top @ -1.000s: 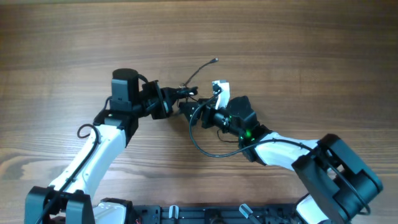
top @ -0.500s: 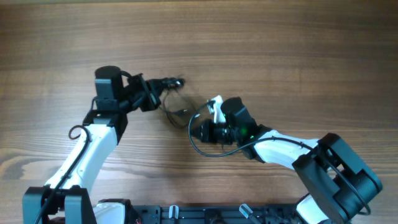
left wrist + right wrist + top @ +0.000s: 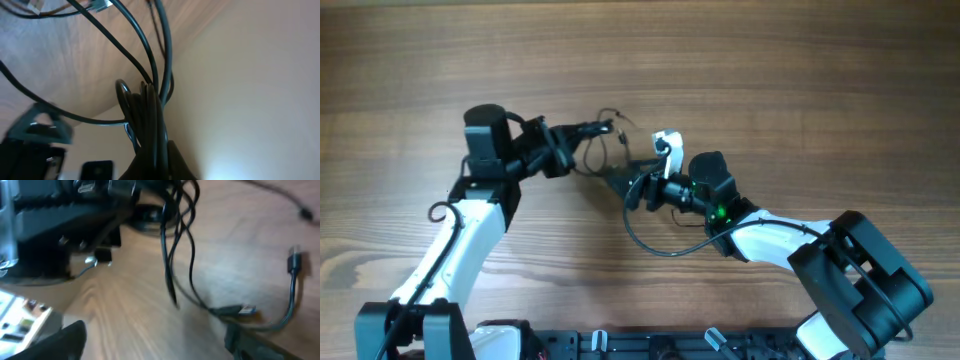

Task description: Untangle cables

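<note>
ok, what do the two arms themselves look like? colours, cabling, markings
Both: white link shells, black joints and wrists. Left arm has a black cable loop at its side. Right arm shows a lit green LED and a white piece up front.

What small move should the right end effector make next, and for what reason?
Probably move the right end effector toward the plug near its finger and close on that strand. The left end effector grips the bunched cables, while the right fingers stand apart with nothing between them, so no strand is being pulled free.
</note>
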You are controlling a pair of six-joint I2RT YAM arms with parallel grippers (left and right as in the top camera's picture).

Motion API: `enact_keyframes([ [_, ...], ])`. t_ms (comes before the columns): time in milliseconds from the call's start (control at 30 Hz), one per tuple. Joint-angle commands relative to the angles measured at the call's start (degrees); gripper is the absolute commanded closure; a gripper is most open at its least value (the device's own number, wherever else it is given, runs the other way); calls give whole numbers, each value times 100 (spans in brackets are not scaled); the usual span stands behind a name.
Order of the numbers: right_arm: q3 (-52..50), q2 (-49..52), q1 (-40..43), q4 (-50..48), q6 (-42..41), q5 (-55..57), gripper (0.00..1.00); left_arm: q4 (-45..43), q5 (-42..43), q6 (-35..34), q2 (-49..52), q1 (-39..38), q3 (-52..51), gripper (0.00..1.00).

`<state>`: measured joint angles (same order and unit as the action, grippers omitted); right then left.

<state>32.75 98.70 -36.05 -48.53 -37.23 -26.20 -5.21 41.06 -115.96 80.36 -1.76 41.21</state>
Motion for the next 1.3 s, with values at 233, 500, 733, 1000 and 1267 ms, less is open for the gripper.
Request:
enact_keyframes([
  [233, 24, 48, -9, 188, 229, 616, 95, -22, 133, -758, -74, -1010, 111, 96],
  [500, 24, 48, -9, 2549, -1532, -1257, 95, -433, -188, -903, -74, 20, 111, 96],
  [733, 24, 48, -9, 2570, -1593, -1113, 76, -426, -190, -901, -74, 306, 111, 96],
  [1000, 24, 46, 127, 2350, -1742, -855, 0, -387, 177, 3276, -74, 251, 111, 96],
  [1267, 24, 42, 1971, 4, -1679, -4339, 7, 317, 4151, 10144, -74, -247, 111, 96],
])
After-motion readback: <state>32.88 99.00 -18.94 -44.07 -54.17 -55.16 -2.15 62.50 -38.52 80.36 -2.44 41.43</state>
